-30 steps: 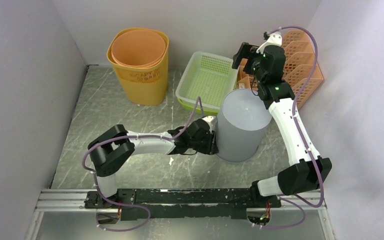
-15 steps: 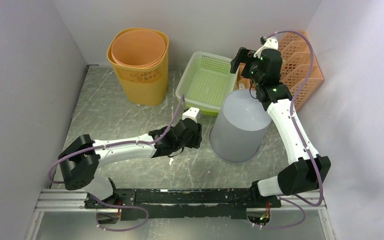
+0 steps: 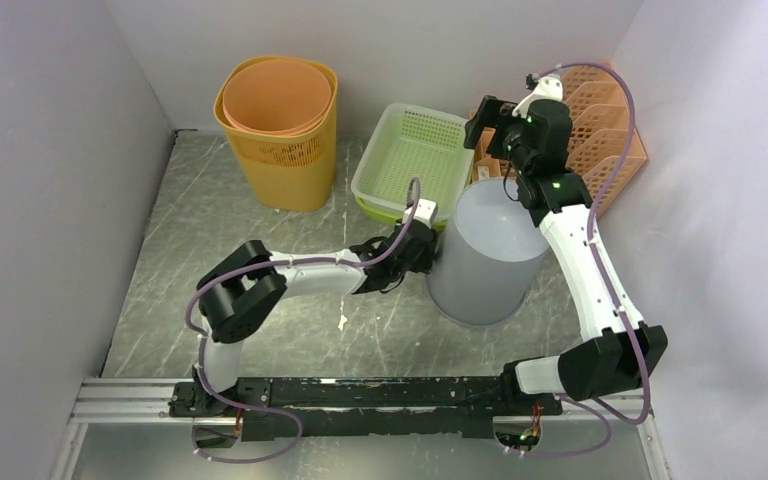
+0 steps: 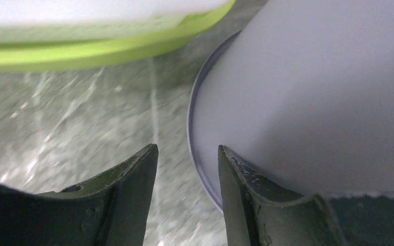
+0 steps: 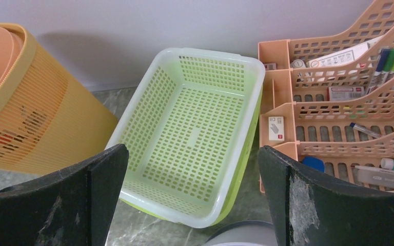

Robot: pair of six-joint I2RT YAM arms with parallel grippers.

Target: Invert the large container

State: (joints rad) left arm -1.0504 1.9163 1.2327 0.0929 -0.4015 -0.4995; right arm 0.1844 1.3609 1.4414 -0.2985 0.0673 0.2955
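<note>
The left wrist view showed the left gripper (image 4: pixel 187 147) partly open, empty, beside the grey bin's (image 4: pixel 308 92) rim. The right gripper (image 5: pixel 192 151) gaped wide, empty, facing the green basket (image 5: pixel 210 53).

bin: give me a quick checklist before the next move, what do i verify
1. Left fingers apart with nothing between them: ok.
2. Left fingers clear of the bin: cannot tell, one sits right at its bottom rim.
3. Bin closed end up, rim down on the table: looks ok.
4. Bin clear of the basket: cannot tell, they overlap from above.
5. Right fingers wide open and empty, up over the basket: ok.
</note>
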